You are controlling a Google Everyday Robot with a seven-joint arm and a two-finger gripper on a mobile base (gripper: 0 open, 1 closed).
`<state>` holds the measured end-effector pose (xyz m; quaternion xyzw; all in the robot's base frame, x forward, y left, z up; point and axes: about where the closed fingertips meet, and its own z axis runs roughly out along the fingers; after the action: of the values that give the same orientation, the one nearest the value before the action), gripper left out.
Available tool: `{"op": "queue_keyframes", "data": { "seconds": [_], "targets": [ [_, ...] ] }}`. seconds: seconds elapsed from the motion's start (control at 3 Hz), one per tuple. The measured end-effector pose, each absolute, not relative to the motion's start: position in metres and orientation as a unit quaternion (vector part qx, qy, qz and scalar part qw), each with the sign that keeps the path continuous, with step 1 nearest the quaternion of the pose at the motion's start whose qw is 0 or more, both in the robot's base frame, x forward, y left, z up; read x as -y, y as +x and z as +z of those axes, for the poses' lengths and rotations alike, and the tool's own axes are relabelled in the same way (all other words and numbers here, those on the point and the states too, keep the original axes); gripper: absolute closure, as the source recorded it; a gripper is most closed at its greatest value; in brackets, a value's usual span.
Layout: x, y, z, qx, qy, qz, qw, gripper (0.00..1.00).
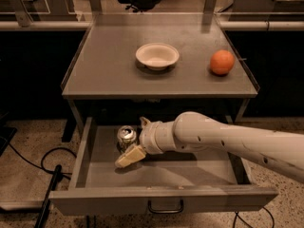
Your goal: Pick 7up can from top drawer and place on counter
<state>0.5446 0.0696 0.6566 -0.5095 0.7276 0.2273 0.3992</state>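
The 7up can (126, 135) stands upright in the open top drawer (161, 172), left of the middle, its silver top with pull tab showing. My gripper (131, 142) reaches in from the right on a pale arm and is at the can. It is open. One pale finger (127, 157) lies in front of the can and the other finger (144, 122) shows behind it, so the can stands between them. The counter (114, 77) is the grey tabletop above the drawer.
A white bowl (157, 55) sits mid-counter and an orange fruit (222, 62) at its right. The drawer's front panel carries a dark loop handle (165, 207). Black cables (45, 175) lie on the floor at the left.
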Motion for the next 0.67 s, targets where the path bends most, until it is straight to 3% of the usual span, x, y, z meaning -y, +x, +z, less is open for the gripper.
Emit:
{"op": "queue_keyframes", "data": {
  "seconds": [0.33,0.67],
  "targets": [
    [-0.0784,0.5469,0.6483,-0.727,-0.506,0.236,0.399,0.0],
    [-0.0786,0.5469,0.6478,-0.727,-0.506,0.236,0.399,0.19]
  ]
}}
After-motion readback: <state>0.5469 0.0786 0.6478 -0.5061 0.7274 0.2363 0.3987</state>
